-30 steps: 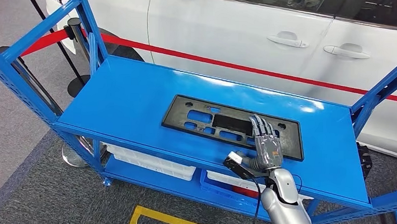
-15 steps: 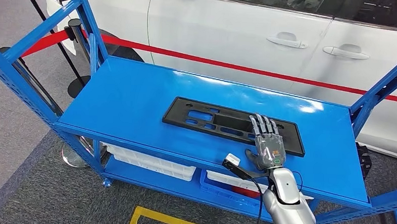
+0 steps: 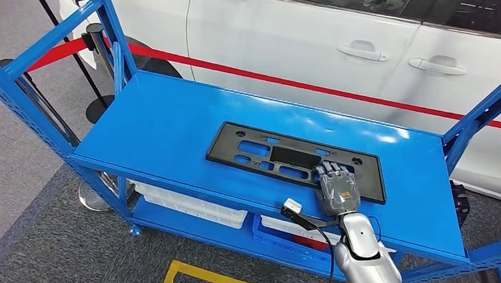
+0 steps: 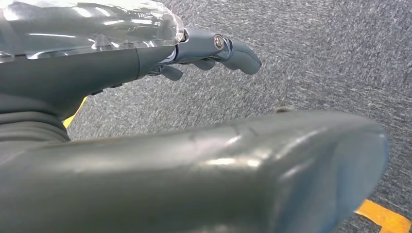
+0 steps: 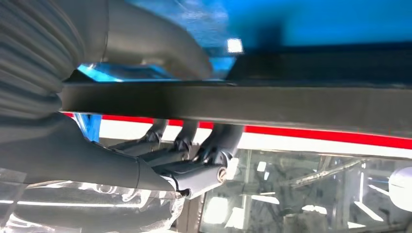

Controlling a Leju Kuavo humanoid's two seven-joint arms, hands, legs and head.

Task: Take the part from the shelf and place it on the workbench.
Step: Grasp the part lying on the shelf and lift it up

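Item: part (image 3: 285,157), a flat black plate with cut-outs, lying on the blue shelf (image 3: 165,128) top, its near long edge close to the shelf's front lip.

Right robot hand (image 3: 337,187): I see it over the part's near right edge. In the right wrist view the fingers (image 5: 216,141) curl over one face of the part (image 5: 291,104) and the thumb (image 5: 160,46) sits on the other, so I judge it clamped on that edge.

Left robot hand (image 4: 204,48): hanging over grey carpet, fingers loosely bent, holding nothing; apart, by my reading.

Step in hand: securing the grip before lifting. I would confirm thumb contact first, then raise slowly. The plate is long and held near one end, so the far end will likely sag or swing; keep it level and clear of the blue uprights.

Containers: white bins (image 3: 191,203) on the lower shelf; contents hidden. A blue bin (image 3: 282,235) beside them; contents unclear.
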